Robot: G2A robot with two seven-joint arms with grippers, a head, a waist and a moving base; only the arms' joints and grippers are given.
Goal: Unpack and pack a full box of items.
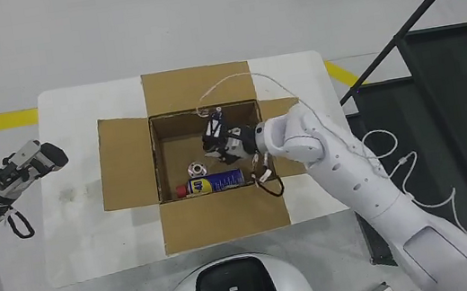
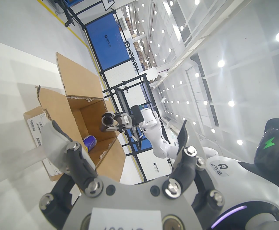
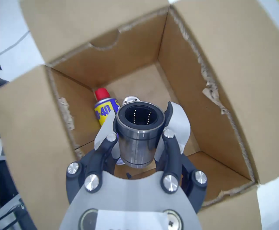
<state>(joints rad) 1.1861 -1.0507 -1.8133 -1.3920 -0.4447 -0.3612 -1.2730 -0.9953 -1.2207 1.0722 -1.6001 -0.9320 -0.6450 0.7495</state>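
You are looking down on an open cardboard box (image 1: 125, 162) that is sitting flaps-out on the white surface (image 1: 67, 125). Your right pincer (image 3: 140, 116) is clamping a steel cylinder (image 3: 139, 141), a hollow sleeve with rows of small balls showing inside its bore. The 2 fingers are pressing on opposite sides of the barrel, about midway along it, and the open end is pointing toward the wrist camera. The cylinder is hanging inside the box's opening, above the floor and touching none of the walls. Below it, 2 further items are lying on the box floor: a blue-and-yellow spray can (image 1: 216, 182) with a red cap, on its side along one wall, and a small flanged metal part (image 1: 196, 167) just beside it. Your left pincer (image 2: 116, 130) is hovering off to the side of the box, near the surface's edge, its fingers spread wide and gripping nothing. Judging by its look, the cylinder is a dense, rigid, polished load, likely to slip in a weak grip, so you are best gripping it across the barrel's middle, never by the rim. The can is probably lighter but prone to rolling, so take it across the body.
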